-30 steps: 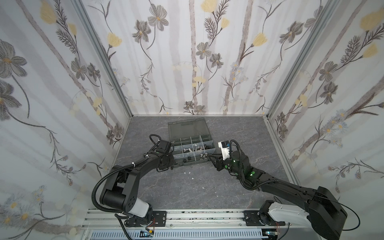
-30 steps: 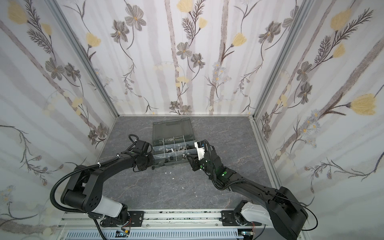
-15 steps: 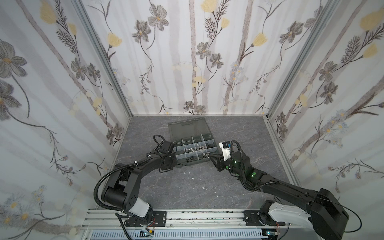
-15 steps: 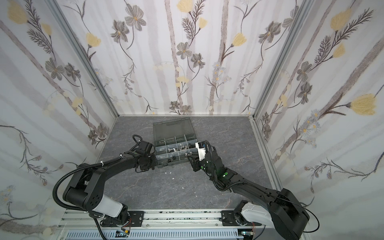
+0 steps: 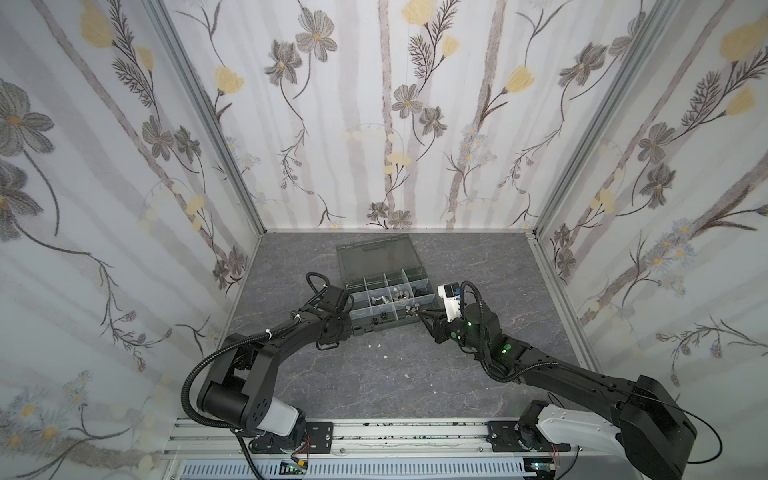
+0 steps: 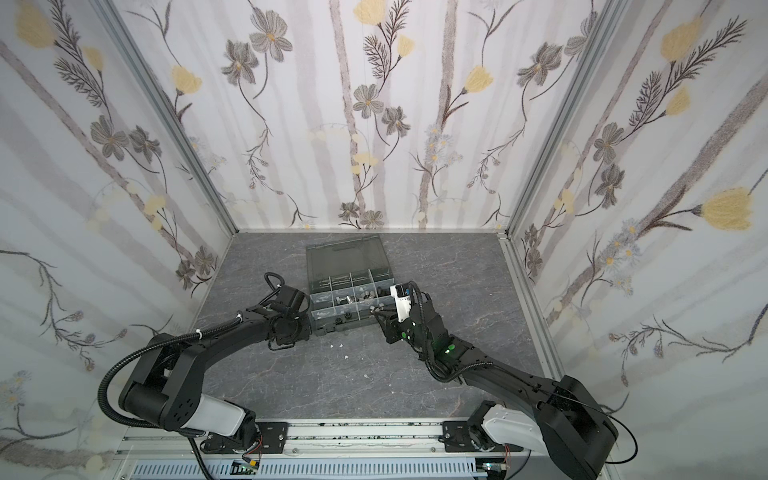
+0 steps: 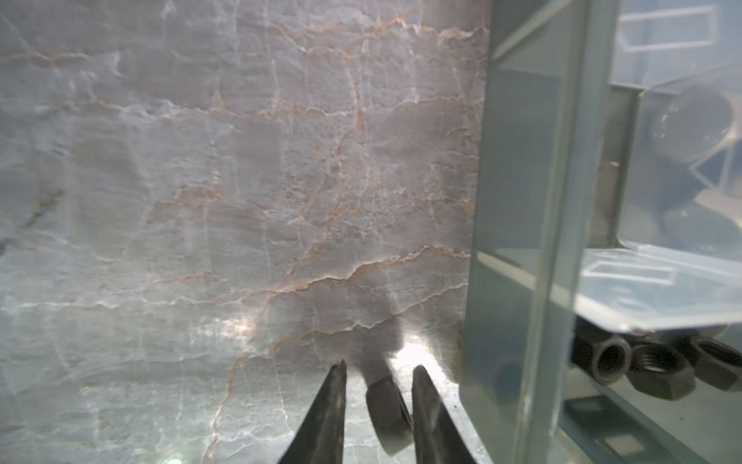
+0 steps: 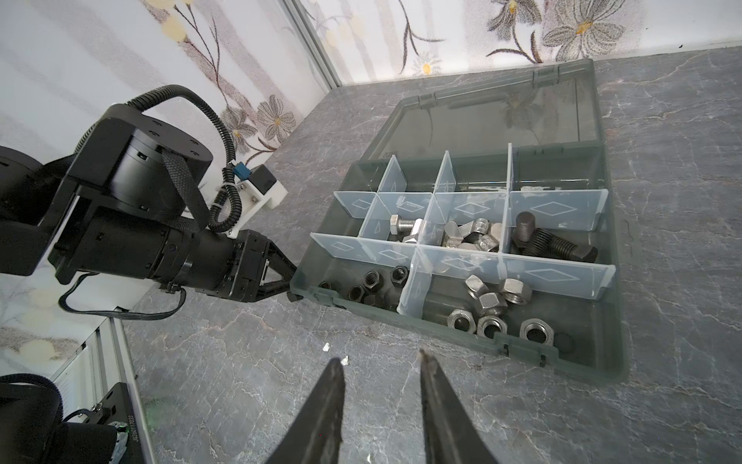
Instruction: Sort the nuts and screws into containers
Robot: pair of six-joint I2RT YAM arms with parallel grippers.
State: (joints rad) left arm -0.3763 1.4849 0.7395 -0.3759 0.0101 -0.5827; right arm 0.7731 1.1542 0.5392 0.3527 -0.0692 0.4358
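Observation:
The dark grey organizer box [image 5: 376, 329] [image 6: 337, 329] [image 8: 522, 353] lies open, with its smoky lid [image 5: 376, 255] folded back. In the right wrist view its containers hold black nuts [image 8: 373, 281], silver nuts [image 8: 490, 305], a silver screw [image 8: 403, 225], silver wing nuts [image 8: 478, 235] and black screws [image 8: 542, 241]. My left gripper [image 7: 379, 366] [image 5: 351, 322] [image 8: 291, 289] sits low on the table at the box's near left corner. It is open, and a dark nut [image 7: 387, 405] lies between its fingers, against one of them and clear of the other. My right gripper [image 8: 380, 357] [image 5: 419, 311] hangs open and holds nothing, just in front of the box.
Tiny white flecks [image 8: 326, 346] [image 5: 378, 345] lie on the grey marbled table in front of the box. Flowered walls close the cell on three sides, and an aluminium rail [image 5: 374, 432] runs along the front.
My left gripper has edged closer to the box's corner and its jaws have opened off the dark nut. The right arm has hardly moved.

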